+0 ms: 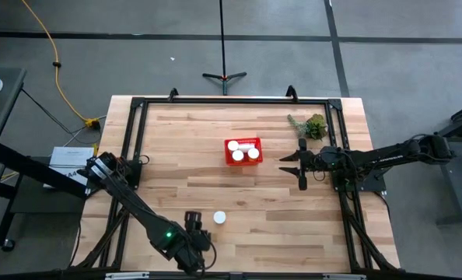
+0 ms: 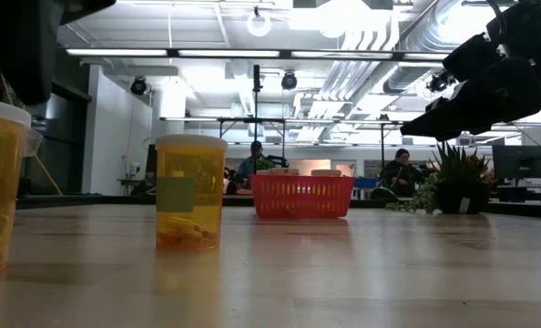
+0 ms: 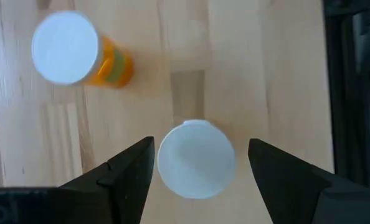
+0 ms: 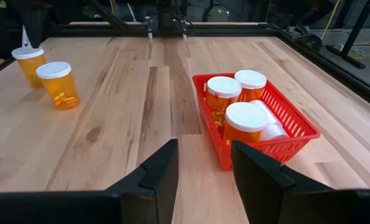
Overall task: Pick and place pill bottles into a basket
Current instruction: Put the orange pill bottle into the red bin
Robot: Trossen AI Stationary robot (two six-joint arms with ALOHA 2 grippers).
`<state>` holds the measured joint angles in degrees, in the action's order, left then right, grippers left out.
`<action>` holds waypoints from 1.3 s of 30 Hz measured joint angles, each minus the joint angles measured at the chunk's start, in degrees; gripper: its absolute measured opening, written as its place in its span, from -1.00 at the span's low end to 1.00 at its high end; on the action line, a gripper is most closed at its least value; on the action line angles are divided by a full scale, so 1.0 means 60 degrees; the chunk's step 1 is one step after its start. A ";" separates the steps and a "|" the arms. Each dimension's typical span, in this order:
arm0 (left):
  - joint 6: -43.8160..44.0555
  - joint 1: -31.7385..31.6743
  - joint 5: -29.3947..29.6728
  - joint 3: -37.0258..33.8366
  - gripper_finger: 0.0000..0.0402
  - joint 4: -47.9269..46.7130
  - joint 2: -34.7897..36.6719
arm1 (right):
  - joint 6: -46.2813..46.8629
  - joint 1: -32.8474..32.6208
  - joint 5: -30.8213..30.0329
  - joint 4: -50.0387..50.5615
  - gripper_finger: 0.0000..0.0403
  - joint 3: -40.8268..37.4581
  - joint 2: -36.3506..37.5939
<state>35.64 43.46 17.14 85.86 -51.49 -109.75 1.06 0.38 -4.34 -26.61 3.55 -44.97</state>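
Left gripper (image 3: 197, 165) hangs with fingers spread directly above an upright amber plastic pill bottle with a round white cap (image 3: 195, 158), its long axis vertical between them; another bottle (image 3: 73, 51) stands near; the red slotted plastic basket (image 1: 243, 151) lies mid-table, nearer the spread right gripper (image 1: 295, 166); no label reads.

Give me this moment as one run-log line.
left pincer: open, over a loose bottle | right pincer: open, beside basket | basket: holds bottles | second loose bottle: on table
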 joint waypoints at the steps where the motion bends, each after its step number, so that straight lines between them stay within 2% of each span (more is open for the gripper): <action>1: 0.0070 0.0000 0.0004 -0.0048 0.46 -0.0002 0.0000 | 0.0000 0.0000 0.0000 0.0000 -0.31 0.0000 0.0000; 15: 0.0272 -0.0110 0.0003 -0.0955 0.46 0.1020 0.0000 | 0.0000 0.0000 -0.0001 0.0050 -0.31 0.0000 -0.0004; 22: 0.0273 -0.0182 -0.0505 -0.1582 0.46 0.1415 -0.0004 | 0.0018 0.0000 0.0002 0.0051 -0.31 0.0000 -0.0004; 39: -0.0093 -0.0186 -0.0087 -0.1996 0.46 0.1994 -0.0037 | 0.0007 -0.0001 -0.0010 0.0055 -0.31 0.0000 -0.0004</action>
<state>35.09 42.35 16.62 73.88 -39.53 -109.97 1.10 0.38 -4.40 -26.28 3.55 -44.99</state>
